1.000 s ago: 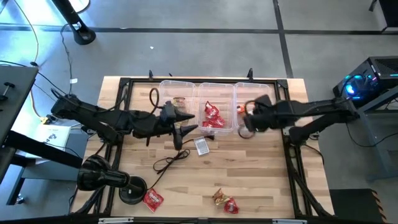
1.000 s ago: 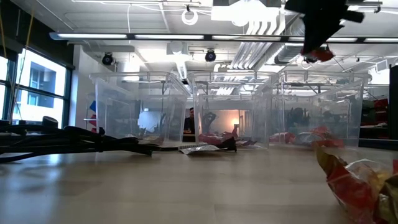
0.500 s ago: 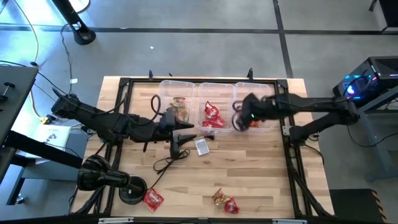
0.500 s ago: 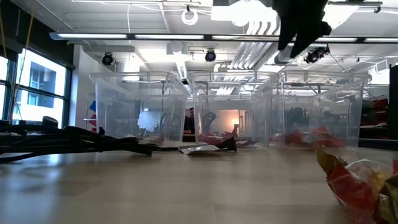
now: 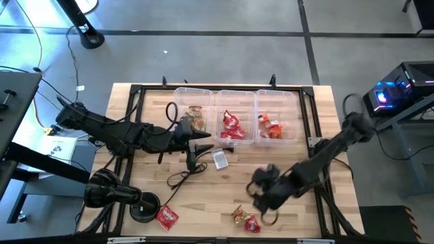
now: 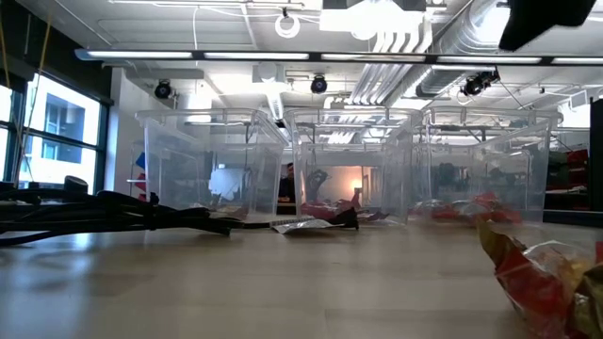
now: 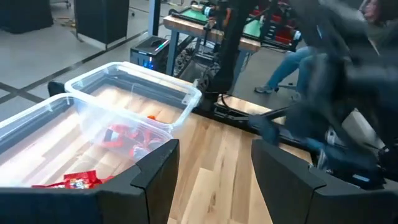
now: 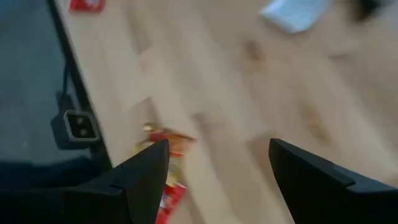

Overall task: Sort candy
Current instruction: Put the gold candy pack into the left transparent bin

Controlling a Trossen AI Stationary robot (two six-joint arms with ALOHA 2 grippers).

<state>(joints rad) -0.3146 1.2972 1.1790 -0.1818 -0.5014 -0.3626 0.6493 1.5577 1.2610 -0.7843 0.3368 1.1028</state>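
Three clear bins stand in a row at the table's far side. The left bin [image 5: 196,108] holds brownish candy [image 5: 195,116], the middle bin [image 5: 234,108] red candy [image 5: 232,127], the right bin [image 5: 277,108] orange-red candy [image 5: 271,127]. Loose candy lies near the front edge: a red piece [image 5: 166,215], a gold piece [image 5: 238,214] and another red piece [image 5: 251,224]. My right gripper [image 5: 258,193] hovers open just above and beyond the gold and red pair [image 8: 163,142]. My left gripper [image 5: 203,141] stands open and empty in front of the left bin.
A grey tag [image 5: 220,158] with a black cable [image 5: 183,177] lies in front of the middle bin. A black round base [image 5: 112,195] stands at the near left corner. Bare wood lies between the bins and the front candy.
My right gripper has let go of an orange-red piece over the right bin, where it now lies. It then swung toward the table's near edge and down, and now stands over the gold and red pieces at the front.
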